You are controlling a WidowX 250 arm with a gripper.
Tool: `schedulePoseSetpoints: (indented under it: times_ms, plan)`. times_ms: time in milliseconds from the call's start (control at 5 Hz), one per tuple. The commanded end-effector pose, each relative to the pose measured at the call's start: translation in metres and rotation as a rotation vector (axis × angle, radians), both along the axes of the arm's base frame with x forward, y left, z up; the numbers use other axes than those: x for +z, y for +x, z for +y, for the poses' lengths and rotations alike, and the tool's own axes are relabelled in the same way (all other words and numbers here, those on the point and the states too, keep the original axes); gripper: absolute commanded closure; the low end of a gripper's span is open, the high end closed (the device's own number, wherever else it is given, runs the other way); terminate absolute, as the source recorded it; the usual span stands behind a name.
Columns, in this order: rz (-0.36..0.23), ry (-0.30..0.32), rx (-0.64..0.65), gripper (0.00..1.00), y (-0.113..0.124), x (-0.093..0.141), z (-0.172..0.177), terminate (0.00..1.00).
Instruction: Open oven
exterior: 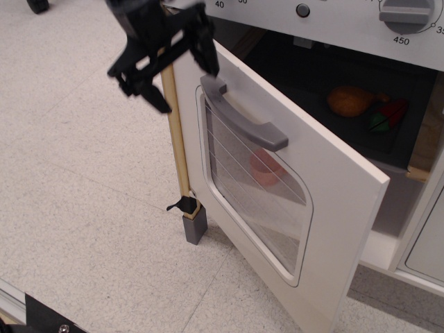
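The white oven door [326, 208] stands swung open, with its grey bar handle [243, 114] and wire-lined window [253, 184] facing me. Behind it is the dark oven cavity [312, 69], under the grey dial panel [347, 14] with temperature numbers. My black gripper [173, 66] is at the top left, up and left of the handle's upper end. Its fingers [206, 52] are spread and hold nothing.
Inside the oven lie an orange toy food [350, 100] and a red and green piece [388, 114]. A pink cup [267, 166] shows through the window. A wooden post [179, 149] on a grey foot [195, 225] stands at the door's left edge. Speckled floor [83, 173] spreads left.
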State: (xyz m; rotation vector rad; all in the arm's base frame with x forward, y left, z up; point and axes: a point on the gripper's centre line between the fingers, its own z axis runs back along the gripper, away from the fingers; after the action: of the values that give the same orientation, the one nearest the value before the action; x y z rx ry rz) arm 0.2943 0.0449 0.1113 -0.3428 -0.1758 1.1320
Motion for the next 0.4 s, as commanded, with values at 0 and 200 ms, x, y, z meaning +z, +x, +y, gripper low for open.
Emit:
schedulePoseSetpoints:
  times_ms: [0, 200]
  plan:
    - [-0.019, -0.024, 0.030, 0.00, 0.020, 0.035, -0.036, 0.00]
    - [0.035, 0.009, 0.062, 0.00, 0.022, 0.022, -0.066, 0.00]
